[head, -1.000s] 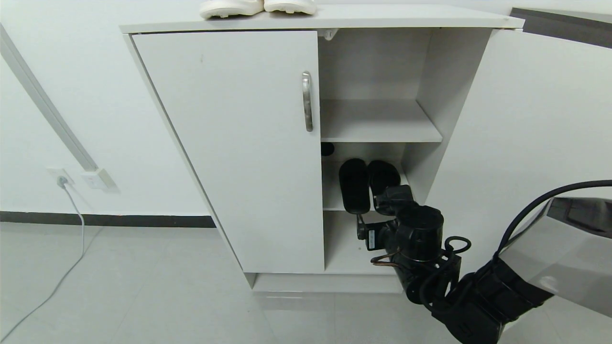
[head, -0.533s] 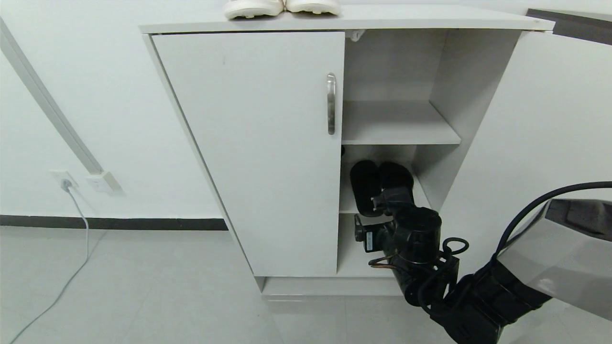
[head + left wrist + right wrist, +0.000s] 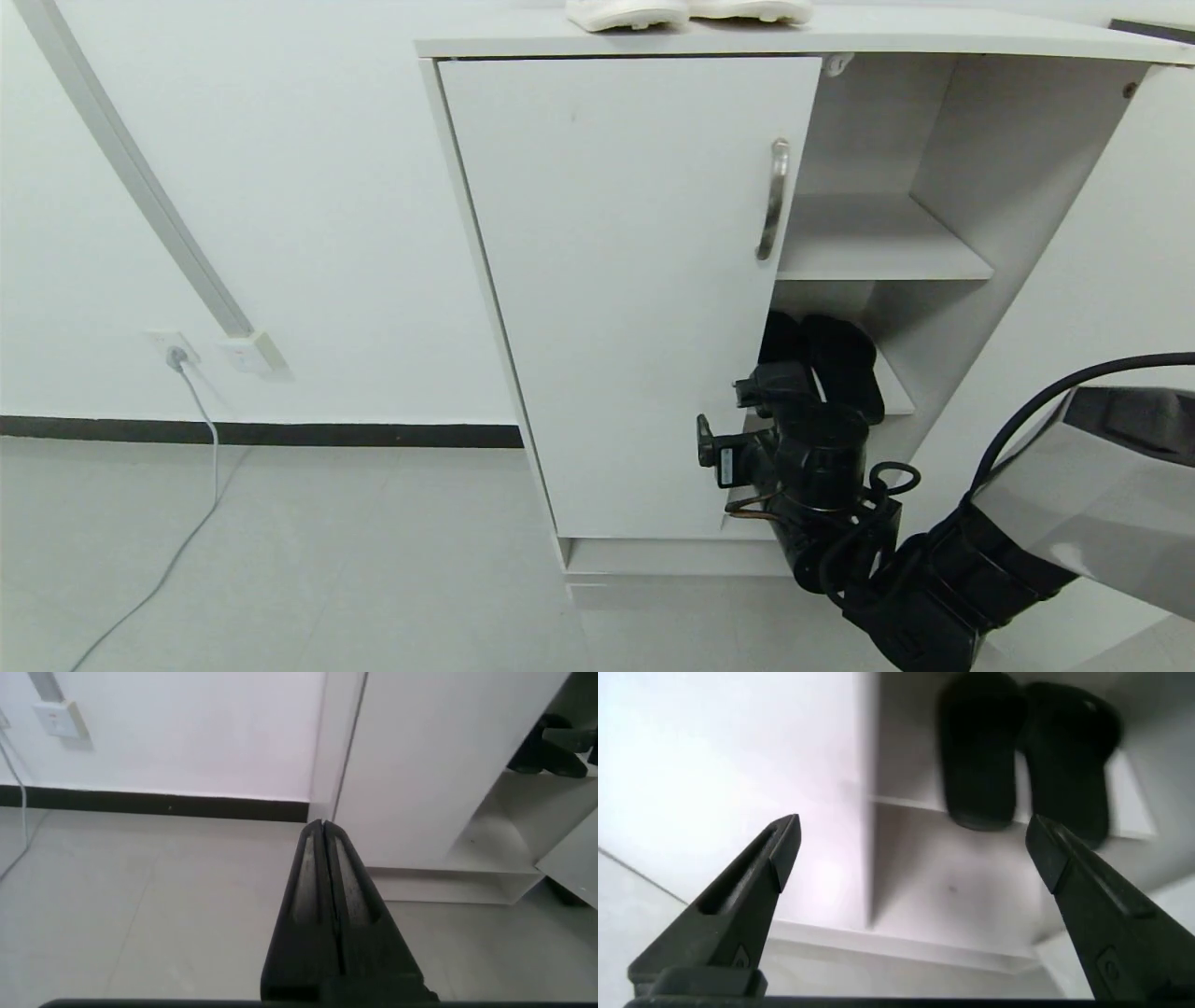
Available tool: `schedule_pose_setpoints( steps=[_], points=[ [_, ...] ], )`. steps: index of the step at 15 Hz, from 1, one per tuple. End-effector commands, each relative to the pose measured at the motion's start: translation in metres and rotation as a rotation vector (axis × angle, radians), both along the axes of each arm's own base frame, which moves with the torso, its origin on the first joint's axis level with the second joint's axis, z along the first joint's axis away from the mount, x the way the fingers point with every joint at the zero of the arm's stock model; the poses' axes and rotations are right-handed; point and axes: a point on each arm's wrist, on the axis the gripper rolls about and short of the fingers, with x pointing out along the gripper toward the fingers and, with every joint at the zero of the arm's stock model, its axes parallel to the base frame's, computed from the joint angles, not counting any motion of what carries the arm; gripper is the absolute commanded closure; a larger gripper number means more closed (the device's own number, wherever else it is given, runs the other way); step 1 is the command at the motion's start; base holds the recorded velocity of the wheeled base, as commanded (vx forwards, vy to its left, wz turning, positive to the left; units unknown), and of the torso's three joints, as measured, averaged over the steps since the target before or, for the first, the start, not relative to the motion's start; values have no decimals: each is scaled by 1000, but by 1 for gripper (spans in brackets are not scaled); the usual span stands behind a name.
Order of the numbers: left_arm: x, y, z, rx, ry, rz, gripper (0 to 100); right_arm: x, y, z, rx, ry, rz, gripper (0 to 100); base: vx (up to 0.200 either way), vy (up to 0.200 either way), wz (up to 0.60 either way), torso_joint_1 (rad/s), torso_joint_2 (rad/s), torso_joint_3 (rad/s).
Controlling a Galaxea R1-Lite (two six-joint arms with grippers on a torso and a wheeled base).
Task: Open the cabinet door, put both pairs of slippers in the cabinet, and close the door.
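A white cabinet (image 3: 653, 42) has its left door (image 3: 635, 280) shut and its right door (image 3: 1092, 280) swung wide. A pair of black slippers (image 3: 836, 359) lies on the middle shelf, half hidden by the shut door; the pair (image 3: 1022, 751) also lies just beyond my right gripper (image 3: 913, 831), which is open and holds nothing. That gripper (image 3: 770, 387) hangs low before the opening, at the shut door's edge. A pair of white slippers (image 3: 686, 11) rests on the cabinet top. My left gripper (image 3: 322, 826) is shut and holds nothing, over the floor left of the cabinet.
The shut door carries a metal handle (image 3: 771, 198). The upper shelf (image 3: 878, 243) is bare. A wall socket with a grey cable (image 3: 173, 357) sits low on the wall at the left, and tiled floor (image 3: 327, 579) spreads in front.
The camera has swung left, so the cabinet slid right in the picture. My right gripper, earlier at the black slippers inside the opening, now stands nearer the shut door's edge.
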Motion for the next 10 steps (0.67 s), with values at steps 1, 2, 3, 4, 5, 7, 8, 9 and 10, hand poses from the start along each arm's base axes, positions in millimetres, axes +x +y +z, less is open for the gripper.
schedule_pose_setpoints(
  steps=[1, 2, 3, 4, 5, 7, 8, 9, 10],
  points=[
    [0, 0, 0, -1, 0, 1, 100, 0, 0, 0, 6, -6, 2, 0, 0, 0, 0, 0, 0, 0],
    [0, 0, 0, -1, 0, 1, 100, 0, -1, 0, 10, -11, 3, 0, 0, 0, 0, 0, 0, 0],
    [0, 0, 0, -1, 1, 1, 100, 0, -2, 1, 18, -18, 3, 0, 0, 0, 0, 0, 0, 0],
    [0, 0, 0, -1, 1, 1, 100, -2, -4, 0, 15, -14, 6, 0, 0, 0, 0, 0, 0, 0],
    [0, 0, 0, -1, 1, 1, 100, -4, -5, -2, 10, -9, 25, 0, 0, 0, 0, 0, 0, 0],
    [0, 0, 0, 1, 0, 1, 100, -4, -5, -2, -9, -10, 47, 0, 0, 0, 0, 0, 0, 0],
    [0, 0, 0, 1, 1, 1, 100, -5, -4, -3, -12, -8, 52, 0, 0, 0, 0, 0, 0, 0],
    [0, 0, 0, -1, 1, 1, 100, -8, -3, -2, -12, -8, 63, 0, 0, 0, 0, 0, 0, 0],
    [0, 0, 0, -1, 1, 1, 100, -14, -2, -2, -15, -1, 106, 0, 0, 0, 0, 0, 0, 0]
  ],
)
